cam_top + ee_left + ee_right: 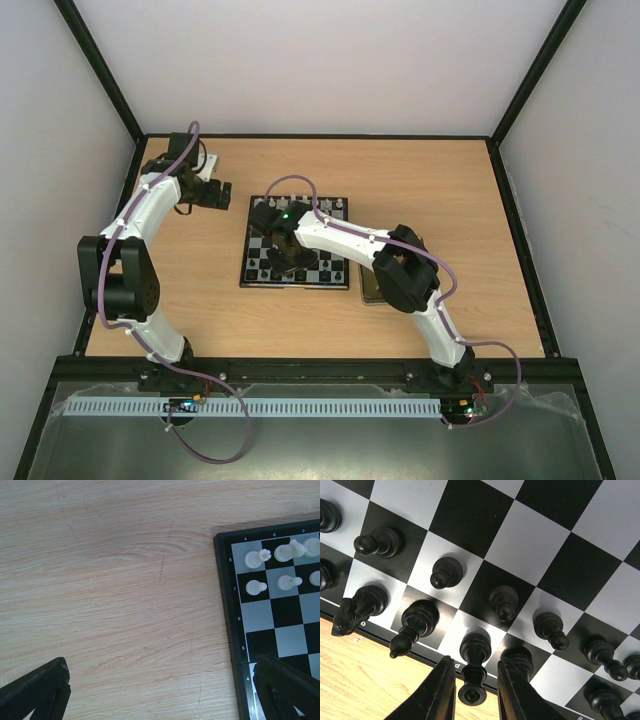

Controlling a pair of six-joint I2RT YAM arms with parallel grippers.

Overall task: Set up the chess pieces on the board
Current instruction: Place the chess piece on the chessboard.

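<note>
The board (pixel 244 262) lies mid-table, with black chess pieces along its near rows and white ones (pixel 330 206) at its far edge. My right gripper (pixel 283 256) hangs low over the near left part of the board. In the right wrist view its fingers (pixel 442 690) straddle a tall black crowned piece (pixel 476 652) that stands upright on a light square at the board's edge, with a small gap on each side. Other black pieces (pixel 445 572) stand around it. My left gripper (pixel 224 193) is wide open over bare wood left of the board (pixel 225 580), near white pieces (pixel 257 558).
A flat object (pixel 371 292) lies just right of the board, mostly hidden under my right arm. Black frame rails and white walls border the wooden table (pixel 450 200).
</note>
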